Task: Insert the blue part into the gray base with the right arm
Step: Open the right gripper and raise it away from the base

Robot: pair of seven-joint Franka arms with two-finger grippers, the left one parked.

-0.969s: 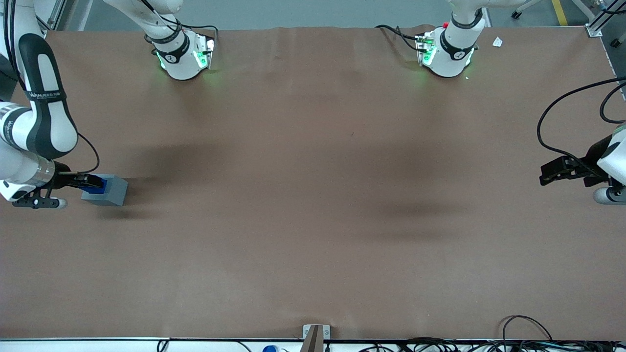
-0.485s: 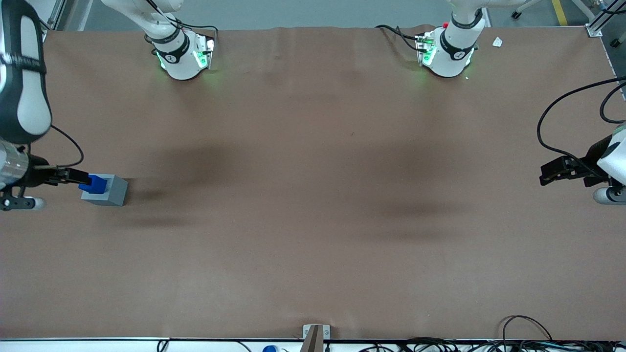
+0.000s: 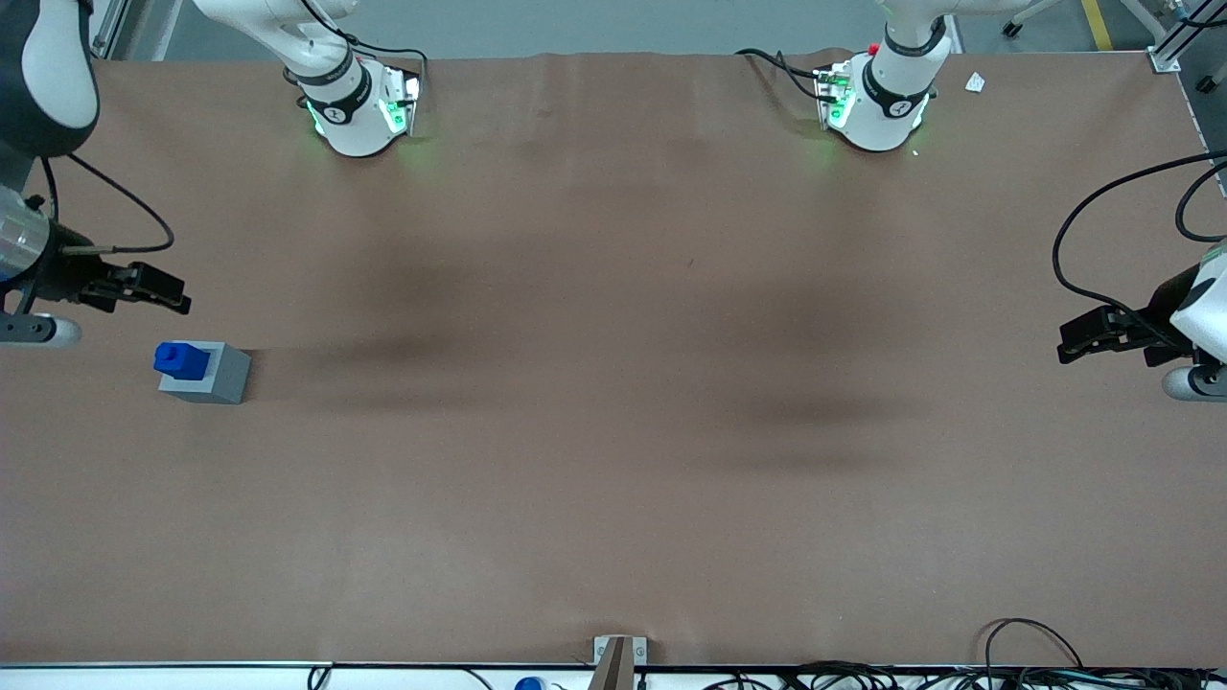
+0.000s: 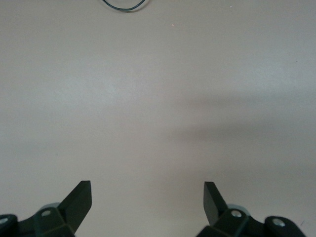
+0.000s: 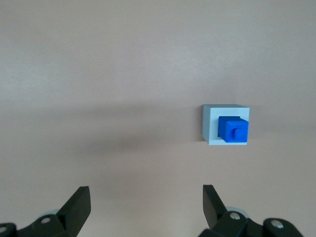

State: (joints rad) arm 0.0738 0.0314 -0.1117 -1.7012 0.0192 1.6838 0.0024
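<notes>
The blue part [image 3: 181,360] stands upright in the recess of the gray base [image 3: 213,376], knob end up, at the working arm's end of the table. Both show in the right wrist view, the blue part [image 5: 232,130] seated in the gray base [image 5: 210,124]. My right gripper [image 3: 163,292] is open and empty, raised above the table and a little farther from the front camera than the base. In the right wrist view the gripper [image 5: 146,205] has nothing between its fingers.
Two white arm bases [image 3: 357,105] [image 3: 877,101] stand at the table's back edge. A small white scrap [image 3: 975,83] lies near the back corner. Cables [image 3: 1035,661] lie along the front edge. A metal bracket [image 3: 618,652] sits at the front edge's middle.
My gripper has let go of the blue part, which stays in the gray base, and has risen and drawn away from it, farther from the front camera.
</notes>
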